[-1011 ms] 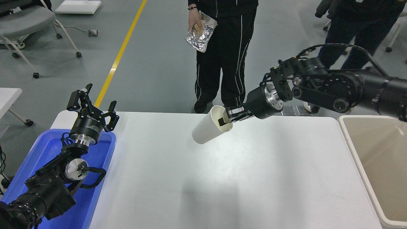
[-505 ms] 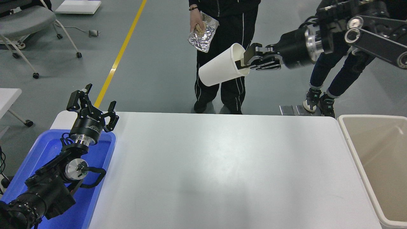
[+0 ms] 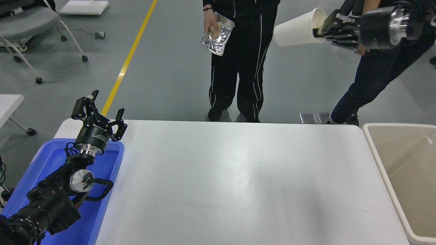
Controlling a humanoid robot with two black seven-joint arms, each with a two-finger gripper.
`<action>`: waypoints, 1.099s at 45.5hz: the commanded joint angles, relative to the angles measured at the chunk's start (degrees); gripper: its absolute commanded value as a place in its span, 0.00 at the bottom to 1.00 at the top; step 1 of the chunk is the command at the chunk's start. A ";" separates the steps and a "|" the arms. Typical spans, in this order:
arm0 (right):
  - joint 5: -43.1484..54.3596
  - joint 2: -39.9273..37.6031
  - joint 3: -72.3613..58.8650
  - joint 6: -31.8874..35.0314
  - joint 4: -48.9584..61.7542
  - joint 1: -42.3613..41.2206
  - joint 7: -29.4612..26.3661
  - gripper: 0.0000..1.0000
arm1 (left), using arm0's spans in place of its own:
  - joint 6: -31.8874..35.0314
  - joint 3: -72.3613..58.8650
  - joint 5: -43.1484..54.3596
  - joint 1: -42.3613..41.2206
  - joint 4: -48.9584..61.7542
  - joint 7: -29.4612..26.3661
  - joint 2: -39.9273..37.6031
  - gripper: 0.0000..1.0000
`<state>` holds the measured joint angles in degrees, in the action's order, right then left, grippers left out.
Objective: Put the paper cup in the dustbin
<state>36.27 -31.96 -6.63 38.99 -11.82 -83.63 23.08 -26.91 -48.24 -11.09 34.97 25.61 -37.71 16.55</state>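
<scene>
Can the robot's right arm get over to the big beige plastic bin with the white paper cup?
Probably yes. The right gripper holds the white paper cup by its rim, high in the air, and nothing stands between it and the open beige plastic bin at the table's right end.

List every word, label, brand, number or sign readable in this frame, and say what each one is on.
Left gripper: white print on its black body, too small and blurred to read.
Paper cup, held by the right gripper: plain white, no text.
Dustbin: no text visible.
Blue tray: no text visible.
Foil bag in a person's hand: no readable print.
Yellow floor line: a plain stripe, no lettering.
</scene>
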 commanded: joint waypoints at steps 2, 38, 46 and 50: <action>-6.65 -0.39 0.04 -1.37 22.00 11.02 -0.41 0.00 | 0.02 -0.01 0.02 0.01 -0.03 0.00 0.06 1.00; -10.26 1.37 0.13 -27.64 25.97 33.79 -3.66 0.00 | 0.02 -0.01 0.02 0.01 -0.03 0.00 0.06 1.00; -10.34 4.97 0.21 -34.94 25.97 39.85 -7.26 0.00 | 0.02 -0.01 0.02 0.01 -0.03 0.00 0.06 1.00; -11.04 6.38 0.30 -37.31 25.97 42.40 -9.19 0.00 | 0.02 -0.01 0.02 0.01 -0.12 0.00 0.06 1.00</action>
<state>26.46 -29.48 -6.49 9.96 14.04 -48.48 18.12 -26.89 -48.25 -11.07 34.98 25.57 -37.70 16.61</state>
